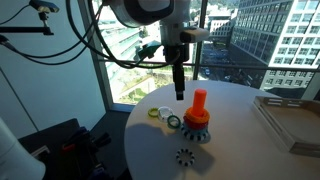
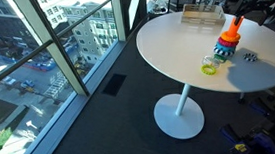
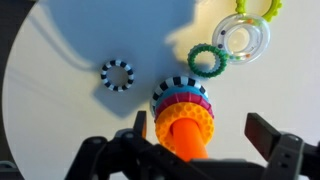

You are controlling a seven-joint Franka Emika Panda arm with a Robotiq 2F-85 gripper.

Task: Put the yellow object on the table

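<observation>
The yellow object (image 3: 186,118) is an orange-yellow honeycomb collar. It sits round the orange peg (image 3: 185,140) on top of a stack of coloured rings. It also shows in both exterior views (image 1: 197,113) (image 2: 232,37). The stack stands on the round white table (image 1: 240,150) (image 2: 175,44) (image 3: 60,110). My gripper (image 3: 200,135) is open, with one finger on either side of the peg, and is not touching the collar. In an exterior view my gripper (image 1: 179,85) hangs above the table beside the peg's top.
A black-and-white ring (image 3: 117,75) (image 1: 185,157) lies alone on the table. A green gear ring (image 3: 206,60), a clear ring (image 3: 245,42) and a pale yellow-green ring (image 3: 255,10) lie close together. A flat tray (image 1: 290,120) (image 2: 200,16) sits near the table's edge. Large windows border the table.
</observation>
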